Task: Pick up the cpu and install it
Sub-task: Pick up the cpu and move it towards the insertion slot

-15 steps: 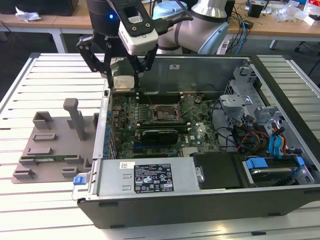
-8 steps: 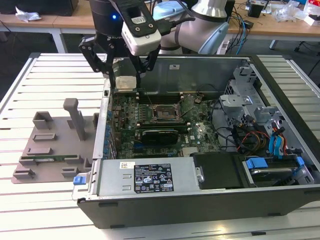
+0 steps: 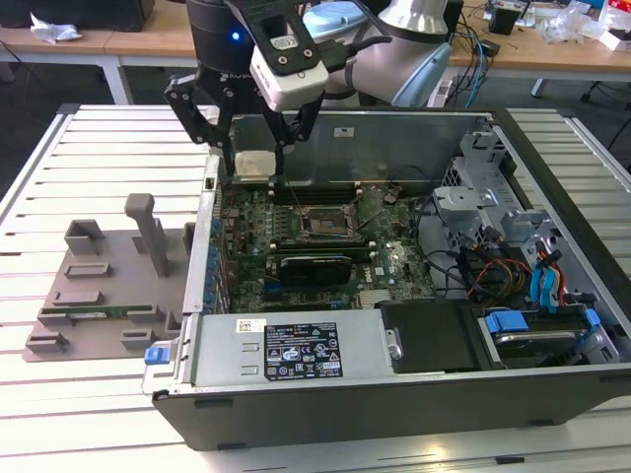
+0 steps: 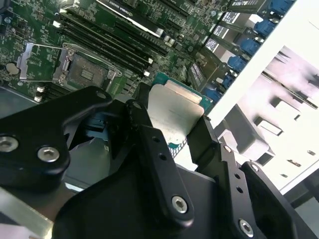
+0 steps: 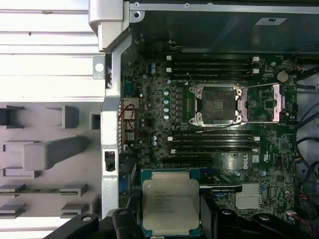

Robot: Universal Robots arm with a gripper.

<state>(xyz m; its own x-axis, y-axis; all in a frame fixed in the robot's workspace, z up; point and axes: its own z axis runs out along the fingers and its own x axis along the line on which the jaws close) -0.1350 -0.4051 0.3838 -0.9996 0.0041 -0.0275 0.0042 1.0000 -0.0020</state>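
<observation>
The gripper (image 3: 253, 169) is closed on the cpu (image 3: 254, 161), holding it by two opposite edges above the open computer case (image 3: 394, 409). In the exterior view the cpu sits at about ten o'clock from the open socket (image 3: 320, 225). The first wrist view shows small print (image 5: 167, 195) on the cpu's lid (too fine to read). The exterior view shows a black-and-white label (image 3: 301, 352) on the power supply.

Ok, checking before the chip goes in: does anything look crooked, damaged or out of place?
Nothing stands out. The cpu sits square in the pincer above the motherboard, and the socket lies empty with its metal frame swung open.
</observation>
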